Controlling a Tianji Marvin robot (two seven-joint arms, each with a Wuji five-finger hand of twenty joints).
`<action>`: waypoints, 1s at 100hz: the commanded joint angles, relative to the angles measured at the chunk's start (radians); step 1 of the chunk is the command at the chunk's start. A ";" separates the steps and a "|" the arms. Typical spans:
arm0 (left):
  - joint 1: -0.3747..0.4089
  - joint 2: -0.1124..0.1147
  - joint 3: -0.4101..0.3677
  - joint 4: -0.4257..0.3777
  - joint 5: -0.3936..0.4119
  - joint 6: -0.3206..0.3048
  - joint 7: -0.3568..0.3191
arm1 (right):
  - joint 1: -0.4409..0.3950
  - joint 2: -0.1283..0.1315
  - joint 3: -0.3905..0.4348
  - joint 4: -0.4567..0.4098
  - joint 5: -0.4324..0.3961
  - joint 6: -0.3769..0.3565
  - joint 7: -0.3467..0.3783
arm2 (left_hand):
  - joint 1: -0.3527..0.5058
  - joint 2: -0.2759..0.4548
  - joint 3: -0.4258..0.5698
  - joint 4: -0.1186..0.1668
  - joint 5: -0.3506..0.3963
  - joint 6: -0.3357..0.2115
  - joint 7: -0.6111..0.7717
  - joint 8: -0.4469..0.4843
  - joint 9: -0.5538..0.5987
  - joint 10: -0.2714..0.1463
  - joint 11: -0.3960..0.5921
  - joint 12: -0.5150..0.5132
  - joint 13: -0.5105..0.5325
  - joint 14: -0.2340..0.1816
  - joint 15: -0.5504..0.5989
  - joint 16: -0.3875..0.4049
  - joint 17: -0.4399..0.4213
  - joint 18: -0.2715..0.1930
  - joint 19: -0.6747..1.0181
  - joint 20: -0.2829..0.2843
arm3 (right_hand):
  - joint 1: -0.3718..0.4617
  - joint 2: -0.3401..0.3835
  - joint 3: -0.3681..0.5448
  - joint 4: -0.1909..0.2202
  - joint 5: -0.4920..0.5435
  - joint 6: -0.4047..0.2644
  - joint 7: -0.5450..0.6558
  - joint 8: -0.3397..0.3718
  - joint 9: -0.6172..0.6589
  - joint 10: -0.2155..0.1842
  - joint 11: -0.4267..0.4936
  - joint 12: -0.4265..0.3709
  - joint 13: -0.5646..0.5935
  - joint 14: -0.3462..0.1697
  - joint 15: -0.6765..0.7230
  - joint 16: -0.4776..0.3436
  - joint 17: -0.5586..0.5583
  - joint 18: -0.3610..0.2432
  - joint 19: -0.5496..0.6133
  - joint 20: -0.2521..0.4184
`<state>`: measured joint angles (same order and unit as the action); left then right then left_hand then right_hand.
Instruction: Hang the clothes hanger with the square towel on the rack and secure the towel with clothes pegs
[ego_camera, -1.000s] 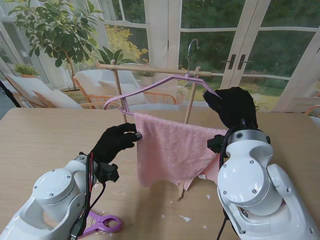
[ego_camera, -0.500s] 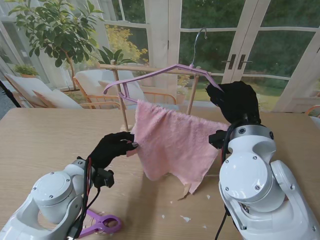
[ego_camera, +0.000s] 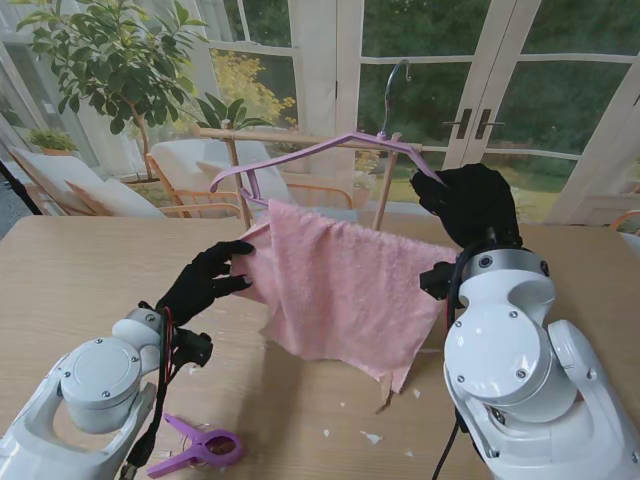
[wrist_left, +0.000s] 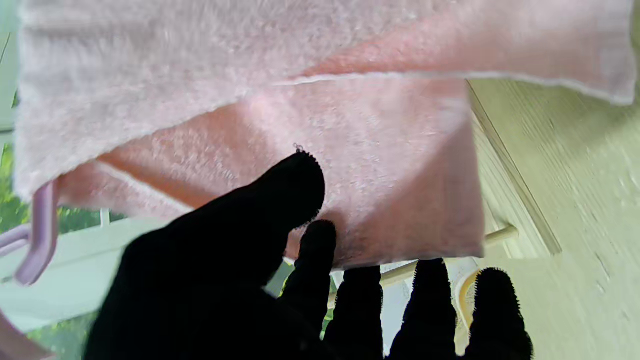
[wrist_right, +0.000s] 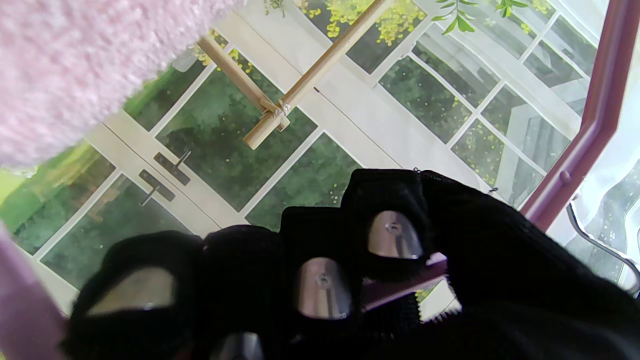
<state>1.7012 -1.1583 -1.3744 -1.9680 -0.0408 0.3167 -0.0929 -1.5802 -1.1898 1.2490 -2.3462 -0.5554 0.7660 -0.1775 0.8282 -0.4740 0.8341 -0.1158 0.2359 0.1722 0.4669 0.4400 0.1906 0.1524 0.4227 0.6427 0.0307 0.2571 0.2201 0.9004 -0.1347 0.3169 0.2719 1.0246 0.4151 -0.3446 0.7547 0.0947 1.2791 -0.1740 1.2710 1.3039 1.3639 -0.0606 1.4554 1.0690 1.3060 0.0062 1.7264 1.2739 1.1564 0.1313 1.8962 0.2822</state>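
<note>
Clothes hanger (ego_camera: 330, 150), lilac with a metal hook, hangs in the air just in front of the wooden rack (ego_camera: 300, 140) at the far side of the desk (ego_camera: 80, 270), with the pink square towel (ego_camera: 335, 285) draped over its bar. Right robot hand (ego_camera: 470, 205) is clamped on the hanger's right end. Left robot hand (ego_camera: 205, 280) has fingers spread, their tips touching the towel's left edge, gripping nothing. A purple clothes peg (ego_camera: 195, 450) lies near, on the left.

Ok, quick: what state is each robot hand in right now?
Left robot hand: open, fingers spread beside the pink towel, gripping nothing.
Right robot hand: shut on the purple hanger.
</note>
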 joint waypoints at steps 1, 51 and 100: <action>-0.013 0.018 0.000 0.033 0.019 -0.025 -0.041 | 0.003 -0.003 -0.002 -0.022 -0.004 -0.002 0.018 | -0.031 -0.046 0.033 0.030 -0.088 -0.053 -0.009 0.003 -0.023 -0.019 -0.043 -0.008 -0.023 -0.036 -0.021 -0.015 -0.005 -0.028 -0.023 0.000 | -0.034 0.111 0.009 0.041 0.050 0.029 0.028 0.013 0.082 0.080 0.102 0.002 0.001 -0.013 0.138 0.056 0.087 -0.142 0.198 1.059; 0.013 0.037 -0.021 0.062 0.171 -0.144 -0.051 | 0.013 0.014 0.000 -0.023 -0.070 0.012 0.065 | -0.091 -0.104 0.093 0.013 -0.118 -0.016 0.643 0.689 -0.019 -0.009 0.104 0.145 0.001 -0.015 -0.022 -0.011 0.002 -0.010 -0.012 0.030 | -0.035 0.111 0.009 0.043 0.049 0.027 0.028 0.014 0.082 0.075 0.102 0.003 0.001 -0.018 0.137 0.057 0.087 -0.148 0.198 1.059; -0.043 0.047 0.046 0.108 0.196 -0.164 -0.087 | 0.022 0.011 -0.016 -0.025 -0.049 0.015 0.064 | -0.127 -0.107 0.079 0.014 -0.100 -0.155 -0.455 -0.158 -0.059 -0.062 -0.277 -0.106 -0.019 -0.026 -0.045 -0.065 -0.005 -0.025 -0.021 0.000 | -0.034 0.111 0.008 0.043 0.049 0.028 0.028 0.014 0.082 0.076 0.102 0.003 0.002 -0.018 0.137 0.058 0.087 -0.146 0.198 1.059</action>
<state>1.6798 -1.1020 -1.3514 -1.8734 0.1543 0.1216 -0.1788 -1.5595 -1.1700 1.2396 -2.3462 -0.6047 0.7821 -0.1293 0.7303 -0.5560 0.8928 -0.1157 0.1364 0.0150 0.0636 0.3385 0.1634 0.1375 0.1820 0.5436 0.0307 0.2590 0.1950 0.8340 -0.1312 0.3191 0.2718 1.0264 0.4073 -0.3342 0.7544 0.0947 1.2791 -0.1740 1.2712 1.3039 1.3640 -0.0606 1.4554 1.0690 1.3060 0.0064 1.7264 1.2739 1.1566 0.1314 1.8963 0.2823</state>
